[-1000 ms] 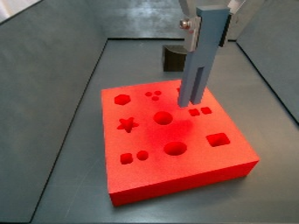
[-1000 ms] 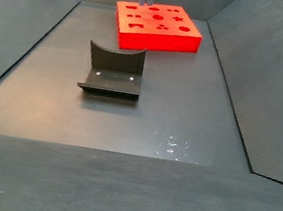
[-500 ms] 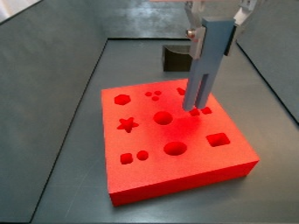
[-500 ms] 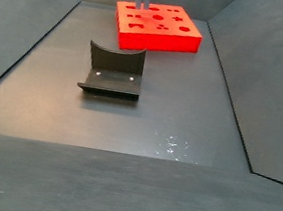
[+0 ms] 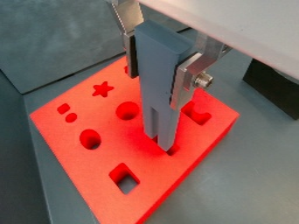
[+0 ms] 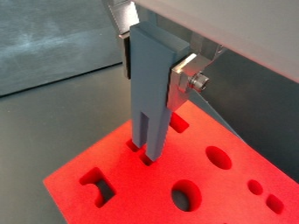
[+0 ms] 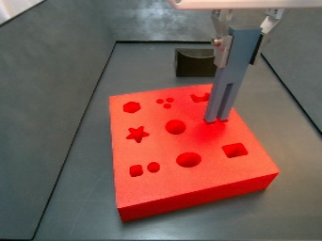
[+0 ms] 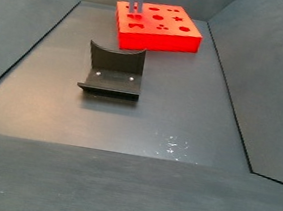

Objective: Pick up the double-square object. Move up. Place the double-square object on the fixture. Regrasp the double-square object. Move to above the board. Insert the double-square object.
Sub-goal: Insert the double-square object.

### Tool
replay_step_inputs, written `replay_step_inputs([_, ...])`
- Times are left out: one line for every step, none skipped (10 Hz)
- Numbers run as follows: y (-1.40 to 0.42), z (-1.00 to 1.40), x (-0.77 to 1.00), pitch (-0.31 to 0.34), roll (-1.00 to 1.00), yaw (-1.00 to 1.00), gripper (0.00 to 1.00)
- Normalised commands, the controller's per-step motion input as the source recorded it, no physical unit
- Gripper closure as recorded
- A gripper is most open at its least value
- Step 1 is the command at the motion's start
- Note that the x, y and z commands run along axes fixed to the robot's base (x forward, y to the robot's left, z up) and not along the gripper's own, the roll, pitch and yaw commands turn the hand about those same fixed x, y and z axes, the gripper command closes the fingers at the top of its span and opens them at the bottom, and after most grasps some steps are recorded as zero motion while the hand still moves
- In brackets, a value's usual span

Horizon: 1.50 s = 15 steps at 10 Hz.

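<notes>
A dark grey surface point(image 8: 141, 128) walled by sloping grey panels fills the room's working area. Nearest in a side view stands the fixture point(image 8: 112, 70), a small dark bracket with a curved notch, unoccupied and well apart from the action. Beyond it sits the board point(image 7: 189, 151), a thick bright red slab with a star, circles, a hexagon and squares sunk into its top. At the far end the hand point(image 7: 243, 38) hangs above the board, its silver fingers point(image 5: 187, 74) clamped on the upper part of the double-square object point(image 7: 227, 80), a long slim blue-grey bar. The bar is upright, its long axis running straight down from the hand, and its lower tip meets the board at the pair of small square recesses near one edge. In both wrist views the tip seems just entering or resting at those openings; how deep it sits cannot be told. Insertion looks begun, and a straight downward push along the bar's axis appears to be what remains.
</notes>
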Motion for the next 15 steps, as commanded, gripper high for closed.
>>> replay_step_inputs([0.09, -0.08, 0.45, 0.131, 0.0, 0.0, 1.0])
replay_step_inputs([0.11, -0.09, 0.2, 0.08, 0.0, -0.06, 1.0])
replay_step_inputs([0.1, -0.1, 0.04, 0.024, 0.0, -0.09, 1.0])
replay_step_inputs([0.09, -0.13, 0.0, 0.0, 0.0, -0.05, 1.0])
replay_step_inputs([0.03, -0.11, 0.0, 0.0, -0.03, 0.0, 1.0])
replay_step_inputs([0.0, -0.09, 0.0, 0.0, -0.05, 0.0, 1.0])
replay_step_inputs([0.0, -0.06, 0.0, 0.0, -0.03, 0.0, 1.0])
replay_step_inputs([-0.07, -0.01, -0.01, 0.0, 0.0, 0.04, 1.0])
replay_step_inputs([-0.06, -0.01, -0.05, 0.0, 0.0, 0.01, 1.0])
replay_step_inputs([-0.02, -0.01, -0.1, 0.0, 0.0, 0.0, 1.0])
replay_step_inputs([-0.05, 0.0, -0.09, -0.026, -0.03, 0.0, 1.0])
replay_step_inputs([-0.03, -0.03, -0.08, -0.041, -0.04, 0.0, 1.0])
replay_step_inputs([0.0, -0.07, -0.11, -0.034, -0.02, 0.0, 1.0])
replay_step_inputs([0.0, -0.09, -0.13, -0.044, -0.03, 0.0, 1.0])
replay_step_inputs([0.0, -0.19, -0.08, -0.056, -0.01, 0.0, 1.0])
